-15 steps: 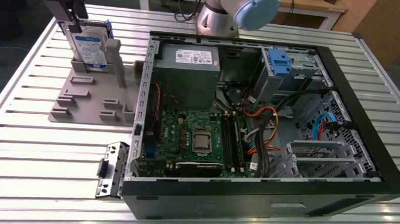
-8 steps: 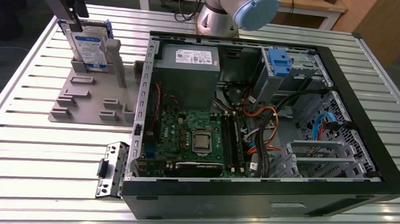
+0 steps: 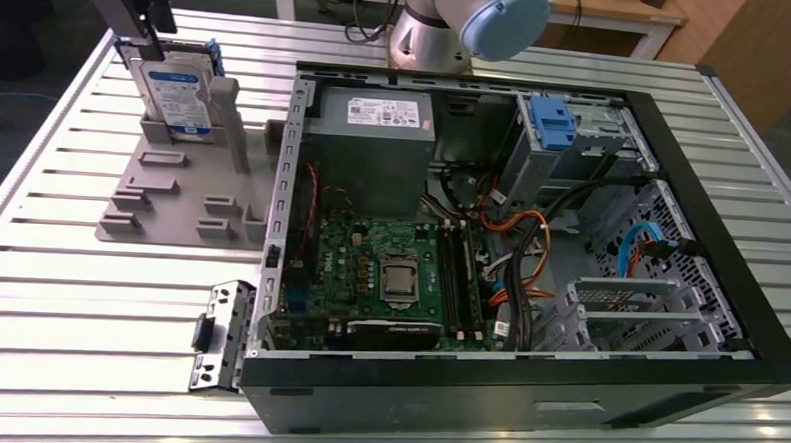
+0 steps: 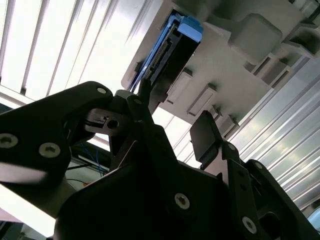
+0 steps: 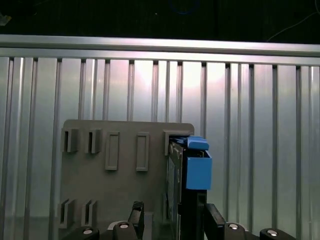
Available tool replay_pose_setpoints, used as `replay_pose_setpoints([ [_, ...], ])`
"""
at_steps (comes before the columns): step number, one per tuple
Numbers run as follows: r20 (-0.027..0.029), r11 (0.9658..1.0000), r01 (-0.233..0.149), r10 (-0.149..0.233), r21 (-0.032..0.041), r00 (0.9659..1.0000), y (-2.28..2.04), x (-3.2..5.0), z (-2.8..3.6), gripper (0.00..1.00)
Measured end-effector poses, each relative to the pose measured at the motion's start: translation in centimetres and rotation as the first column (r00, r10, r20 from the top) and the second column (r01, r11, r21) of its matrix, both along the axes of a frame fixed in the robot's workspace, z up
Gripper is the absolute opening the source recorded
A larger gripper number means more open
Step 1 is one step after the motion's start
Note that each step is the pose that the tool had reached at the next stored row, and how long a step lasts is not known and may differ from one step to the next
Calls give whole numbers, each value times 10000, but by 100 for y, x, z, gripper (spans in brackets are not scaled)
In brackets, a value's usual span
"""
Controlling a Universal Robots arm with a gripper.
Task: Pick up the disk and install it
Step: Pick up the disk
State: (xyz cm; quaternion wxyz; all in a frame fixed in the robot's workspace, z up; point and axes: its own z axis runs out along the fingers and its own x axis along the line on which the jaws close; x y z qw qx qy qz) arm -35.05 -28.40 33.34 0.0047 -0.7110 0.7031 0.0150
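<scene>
There is one disk (image 3: 181,97), a flat silver rectangular drive with a white-and-blue label in a bright blue plastic carrier. It stands upright on its edge in a slot of the single grey plastic fixture plate (image 3: 170,192), at the far end of the exterior view's left. The plate lies on one slatted aluminium table (image 3: 45,296). Just beside the plate, on the exterior view's right, sits one open black computer case (image 3: 713,295). Inside it are one green motherboard (image 3: 380,271), one large grey metal box (image 3: 369,115) with a white sticker at the far side, and one small blue plastic latch piece (image 3: 550,118) in the far bay. One grey arm (image 3: 444,23) with a blue cap rises behind the case. One black two-fingered gripper (image 3: 137,25) hangs right over the disk's top edge. In both wrist views the gripper (image 5: 175,215) (image 4: 175,112) stands moderately wide, one finger on each side of the disk (image 5: 197,170) (image 4: 172,47), with a clear gap on one side. It grips nothing, and whether the other finger touches the blue carrier cannot be told.
</scene>
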Motion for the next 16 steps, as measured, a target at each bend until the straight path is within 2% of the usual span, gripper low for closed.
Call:
replay_pose_setpoints([
  [4, -1, 10000, -1, 1, 0, 10000, 16, 0, -2, 59],
  [7, -1, 10000, 0, 0, 0, 10000, 48, 0, -4, 59],
  [9, -1, 10000, -1, 1, 0, 10000, 94, 0, -6, 59],
  [13, 1, 10000, -1, 1, 0, 10000, 241, 0, -10, 59],
  [14, 1, 10000, 0, 0, 0, 10000, 265, -8, -12, 59],
  [16, -2, 10000, -10, 10, -1, 10000, 270, -29, -19, 59],
])
